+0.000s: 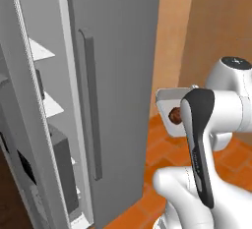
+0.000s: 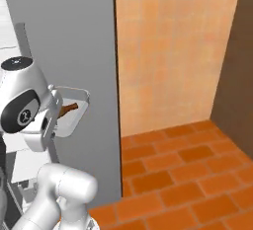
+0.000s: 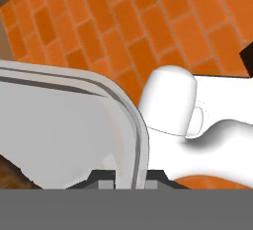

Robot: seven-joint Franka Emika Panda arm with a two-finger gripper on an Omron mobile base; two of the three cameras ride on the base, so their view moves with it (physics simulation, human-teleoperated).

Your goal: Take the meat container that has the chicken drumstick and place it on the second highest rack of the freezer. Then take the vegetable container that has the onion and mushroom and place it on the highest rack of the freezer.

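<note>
Orange-red tiled floor (image 2: 188, 174), laid in offset rows, pale grout lines between tiles. Pale orange tiled wall (image 2: 168, 51) straight ahead, lit evenly, no sharp shadows. Dark brown wooden panel (image 2: 234, 71) at the right edge of the right base view, meeting wall and floor in a corner. Lighter tan wood panel (image 1: 216, 21) at upper right of the left base view. Dark wood strip (image 1: 7, 198) low at far left.

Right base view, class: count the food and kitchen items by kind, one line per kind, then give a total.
Freezer: 1
Tray: 1
Chicken drumstick: 1
Total: 3
</note>
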